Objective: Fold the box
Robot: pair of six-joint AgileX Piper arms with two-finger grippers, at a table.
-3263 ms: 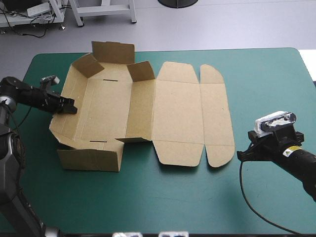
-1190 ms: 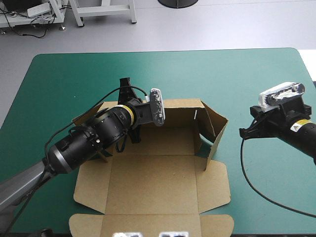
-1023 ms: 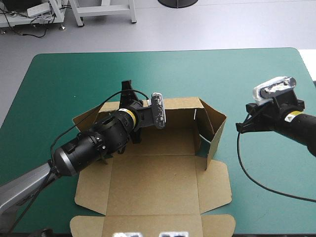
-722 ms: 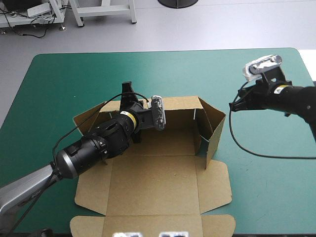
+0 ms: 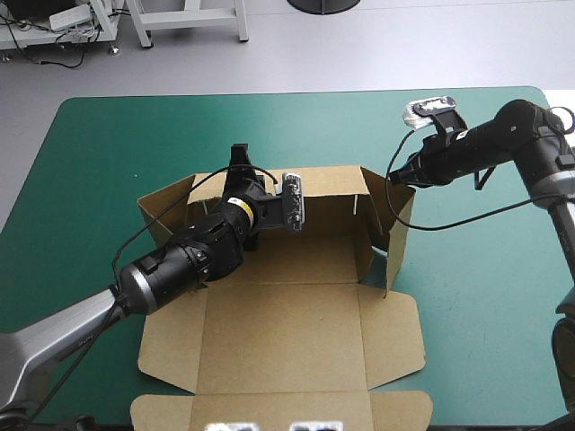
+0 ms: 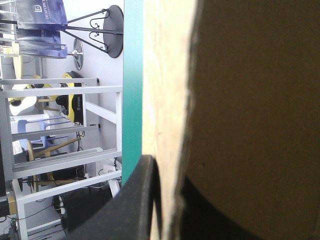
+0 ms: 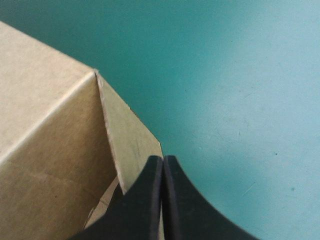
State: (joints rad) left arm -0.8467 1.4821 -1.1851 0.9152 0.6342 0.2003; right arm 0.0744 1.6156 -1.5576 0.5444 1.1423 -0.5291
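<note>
Left tool (image 6: 170,180), right tool (image 7: 163,160), both pinched.

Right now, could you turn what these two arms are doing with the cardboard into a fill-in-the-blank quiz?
The box is made of ___ board. The table has a ___ cover. The right gripper is ___, tapering to one point at the box's right wall. The left gripper is shut on the box's ___ wall.
Missing words: brown; teal-green; shut; far.
</note>
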